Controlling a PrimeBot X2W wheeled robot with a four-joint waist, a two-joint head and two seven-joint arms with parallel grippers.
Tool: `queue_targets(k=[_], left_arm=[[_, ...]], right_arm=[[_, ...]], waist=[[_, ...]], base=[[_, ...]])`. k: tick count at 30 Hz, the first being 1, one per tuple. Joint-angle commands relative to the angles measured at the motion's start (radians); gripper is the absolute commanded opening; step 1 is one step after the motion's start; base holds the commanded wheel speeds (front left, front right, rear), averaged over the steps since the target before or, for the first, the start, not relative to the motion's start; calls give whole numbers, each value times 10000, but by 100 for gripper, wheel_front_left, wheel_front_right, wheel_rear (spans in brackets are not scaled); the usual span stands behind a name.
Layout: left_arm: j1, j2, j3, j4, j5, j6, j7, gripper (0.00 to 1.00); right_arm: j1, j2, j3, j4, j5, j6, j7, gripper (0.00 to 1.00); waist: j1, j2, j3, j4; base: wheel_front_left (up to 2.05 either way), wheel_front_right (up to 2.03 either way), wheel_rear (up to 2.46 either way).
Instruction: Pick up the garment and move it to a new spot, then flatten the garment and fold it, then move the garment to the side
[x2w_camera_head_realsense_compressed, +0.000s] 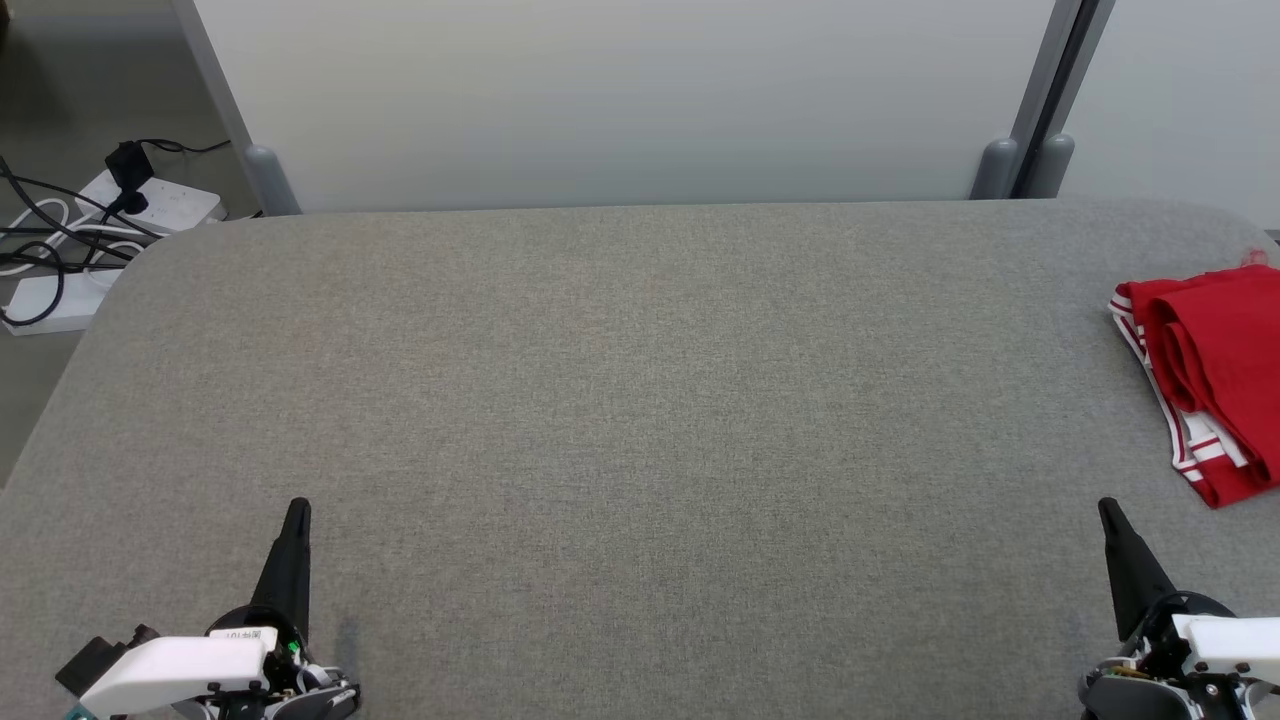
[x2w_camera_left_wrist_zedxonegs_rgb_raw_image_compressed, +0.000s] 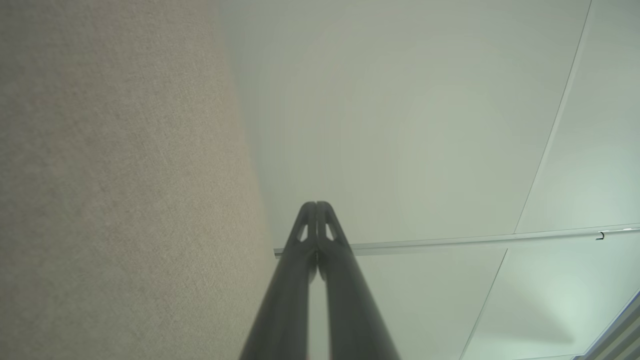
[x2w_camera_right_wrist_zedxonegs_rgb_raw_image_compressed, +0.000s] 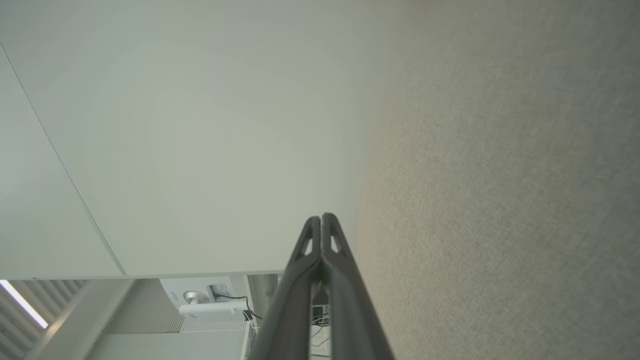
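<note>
- Left tool (x2w_camera_head_realsense_compressed: 298, 510) is sitting closest, down at 7 o'clock in the head view. Its two dark fingers are pressing together all the way and gripping nothing.
- Right tool (x2w_camera_head_realsense_compressed: 1108, 508) is mirroring it at 5 o'clock, also pinching fully closed on nothing, with its tip pointing toward 12.
- Both are hanging low over the grey fabric surface (x2w_camera_head_realsense_compressed: 640, 400), though honestly I can't tell if they're touching it.
- Wrist views are backing that up: the left fingers (x2w_camera_left_wrist_zedxonegs_rgb_raw_image_compressed: 287, 300) are meeting at the tips with no gap, and the right fingers (x2w_camera_right_wrist_zedxonegs_rgb_raw_image_compressed: 292, 310) are doing the same.
- Garment (x2w_camera_head_realsense_compressed: 1215, 380) is lying at 3 o'clock, right by the surface's edge. It's red with white striped trim, folded into a compact, layered stack, and running off the side of the picture.
- It's lying well apart from the left tool. The right tool is nearer, off toward the garment's 7 o'clock, not touching it.
- White power strips (x2w_camera_head_realsense_compressed: 150, 205) with dark cables (x2w_camera_head_realsense_compressed: 40, 230) are lying on the floor at 10 o'clock, just past the surface's rounded corner.
- Pale wall panel (x2w_camera_head_realsense_compressed: 620, 100) is standing along 12 o'clock, behind the far edge.
</note>
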Motion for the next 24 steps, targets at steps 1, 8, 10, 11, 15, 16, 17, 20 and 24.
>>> queue_targets(k=[1,8,10,11,15,16,17,20,24], left_arm=[[-567,83,334,-232,-43,-86,67,0],[-566,83,334,-232,-43,-86,67,0],[-566,83,334,-232,-43,-86,67,0],[-566,83,334,-232,-43,-86,67,0],[-566,83,334,-233,-43,-86,67,0],[-566,83,334,-233,-43,-86,67,0],[-566,83,333,-233,-44,-86,67,0],[-566,83,333,-233,-44,-86,67,0],[-566,83,333,-233,-44,-86,67,0]], right_arm=[[-450,-116,142,-270,80,46,63,0],[-450,-113,139,-269,77,46,66,0],[-450,-113,138,-269,76,46,66,0],[-450,-112,137,-269,76,46,67,0],[-450,-111,136,-269,75,46,68,0],[-450,-111,135,-269,74,46,68,0],[-450,-111,135,-269,74,46,69,0],[-451,-110,134,-269,73,46,70,0],[-451,-109,133,-269,72,46,70,0]], waist=[[0,-1,0,0],[0,-1,0,0],[0,-1,0,0],[0,-1,0,0],[0,-1,0,0],[0,-1,0,0],[0,-1,0,0],[0,-1,0,0],[0,-1,0,0]], base=[[0,0,0],[0,0,0],[0,0,0],[0,0,0],[0,0,0],[0,0,0],[0,0,0],[0,0,0],[0,0,0]])
